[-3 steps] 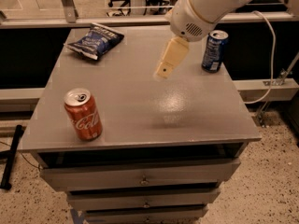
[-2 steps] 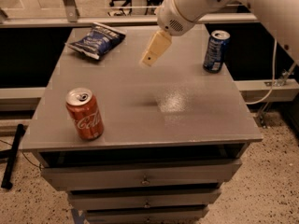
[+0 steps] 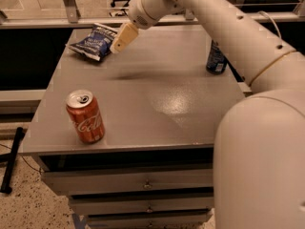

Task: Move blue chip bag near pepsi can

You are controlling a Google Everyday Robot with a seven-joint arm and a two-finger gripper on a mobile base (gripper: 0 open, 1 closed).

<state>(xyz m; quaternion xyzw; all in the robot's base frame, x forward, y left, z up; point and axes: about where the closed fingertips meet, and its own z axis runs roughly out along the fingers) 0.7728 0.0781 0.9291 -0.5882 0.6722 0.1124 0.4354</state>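
White, glossy arm, thick and round-bodied, broadening into a great smooth dome at the lower right. Rows of small dark screw holes along the long middle section. Thin yellowish band ringing the joint below that section. Rounded white wrist housing, faintly seamed, at the narrow end. Beyond it the tool: pale tan, flat and tapering, matte against the shiny shell, hanging over the far left of the bench.
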